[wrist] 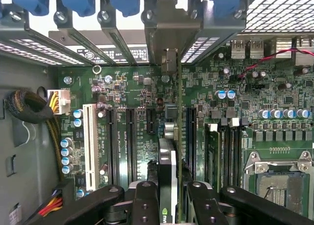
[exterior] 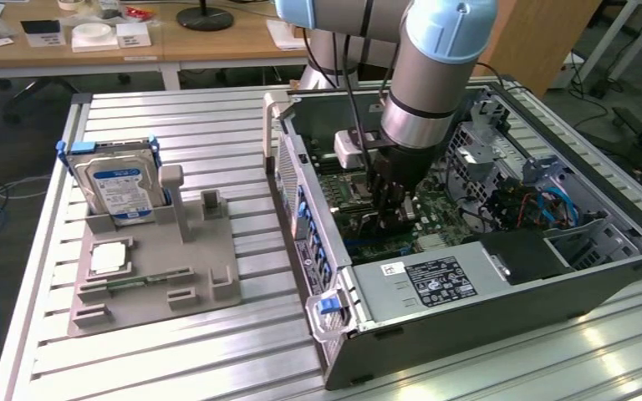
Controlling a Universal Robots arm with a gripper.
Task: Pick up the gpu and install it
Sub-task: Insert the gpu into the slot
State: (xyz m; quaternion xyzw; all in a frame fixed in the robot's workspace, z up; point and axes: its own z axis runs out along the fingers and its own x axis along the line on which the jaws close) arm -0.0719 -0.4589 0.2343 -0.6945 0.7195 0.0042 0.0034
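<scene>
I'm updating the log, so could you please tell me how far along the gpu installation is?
Pickup looks done: the gripper is shut on the gpu, held edge-on inside the open computer case. In hand: the card stands over the motherboard, roughly lined up with its expansion slots. Left: seating. Whether it has entered a slot cannot be told.

Gripper (wrist: pixel 169 200) — jaws clamped, arm vertical

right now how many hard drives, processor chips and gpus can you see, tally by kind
hard drive, upright in the grey holder: 1
processor chip, flat on the same holder: 1
gpu, held in the gripper over the motherboard: 1
total: 3
</scene>
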